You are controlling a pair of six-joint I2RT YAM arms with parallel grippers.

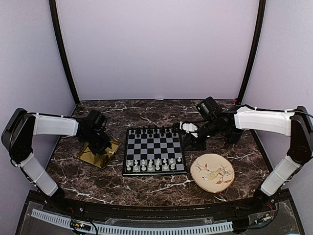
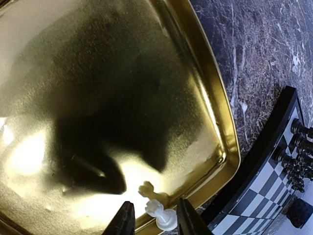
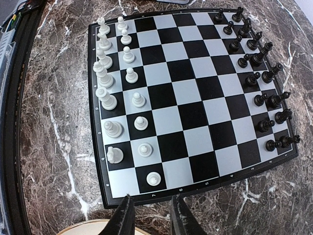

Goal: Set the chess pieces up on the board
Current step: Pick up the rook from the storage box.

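Straddling a loose white piece (image 2: 160, 213) with the left gripper (image 2: 156, 218)
Its jaws are apart, one finger either side, on the gold tray (image 2: 215, 122) just left of the board (image 3: 195, 88). The other white chess pieces (image 3: 105, 98) fill the board's near rows. The right gripper (image 3: 151, 215) hovers by the board's right edge, jaws apart and empty.

Closes in far beyond the left pincer (image 2: 152, 220) and the right pincer (image 3: 150, 215) with plain pale-lilac walls (image 1: 156, 49), met at two slanting black corner posts (image 1: 62, 54). Spreads beneath and around both pincers as a dark marble-look tabletop (image 1: 98, 183), brown-black with white veining. Ends behind both pincers at a black edge rail (image 1: 146, 211). Lit softly and evenly throughout.
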